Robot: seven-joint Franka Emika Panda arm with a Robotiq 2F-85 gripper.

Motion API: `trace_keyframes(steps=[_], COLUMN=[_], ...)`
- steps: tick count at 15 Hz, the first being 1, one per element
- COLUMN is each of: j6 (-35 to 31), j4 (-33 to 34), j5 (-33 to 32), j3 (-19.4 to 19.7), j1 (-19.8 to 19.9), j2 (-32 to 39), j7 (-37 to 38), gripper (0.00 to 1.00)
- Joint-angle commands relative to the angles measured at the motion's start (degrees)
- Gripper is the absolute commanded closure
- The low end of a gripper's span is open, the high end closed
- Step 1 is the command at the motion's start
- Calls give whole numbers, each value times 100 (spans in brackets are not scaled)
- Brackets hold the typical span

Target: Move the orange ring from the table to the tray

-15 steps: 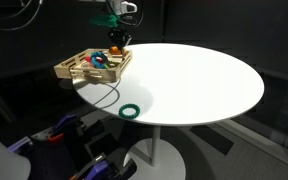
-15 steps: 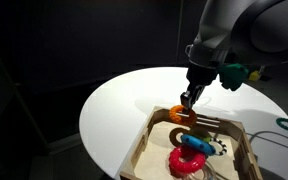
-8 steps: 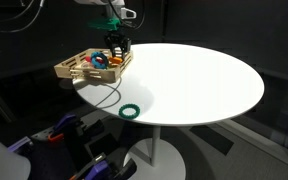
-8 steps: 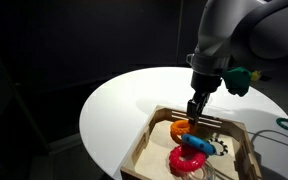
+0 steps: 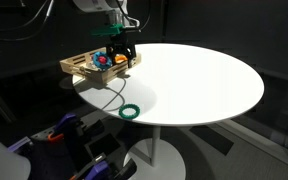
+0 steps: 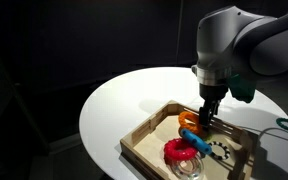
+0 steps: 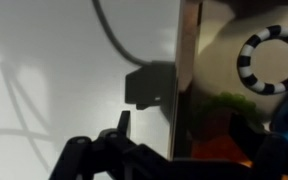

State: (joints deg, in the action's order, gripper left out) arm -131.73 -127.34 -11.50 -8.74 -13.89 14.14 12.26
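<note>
The orange ring lies inside the wooden tray at its far end, next to a red ring and a blue piece. My gripper hangs straight down over that end of the tray, jaws spread apart with the orange ring just below them. In the wrist view the gripper straddles the tray wall, with the orange ring low between the fingers. In an exterior view the tray sits at the table's far left edge under the gripper.
A green ring lies near the round white table's front edge, with a cable's thin shadow curving near it toward the tray. A black-and-white striped ring and a green piece are in the tray.
The gripper carried the orange ring over the tray rim, lowered it inside and opened. The tray has shifted slightly on the table.
</note>
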Motion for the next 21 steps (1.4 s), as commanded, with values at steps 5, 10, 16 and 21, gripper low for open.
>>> trace_keyframes(steps=[5, 10, 16, 21], j6=[20, 20, 70, 255], j4=[10, 11, 68, 123], j5=[-1, -1, 112, 395], j3=[29, 29, -6, -39], j1=[-5, -5, 11, 74], j2=[33, 33, -186, -568], j7=[-6, -6, -25, -90], gripper=[0, 0, 0, 0])
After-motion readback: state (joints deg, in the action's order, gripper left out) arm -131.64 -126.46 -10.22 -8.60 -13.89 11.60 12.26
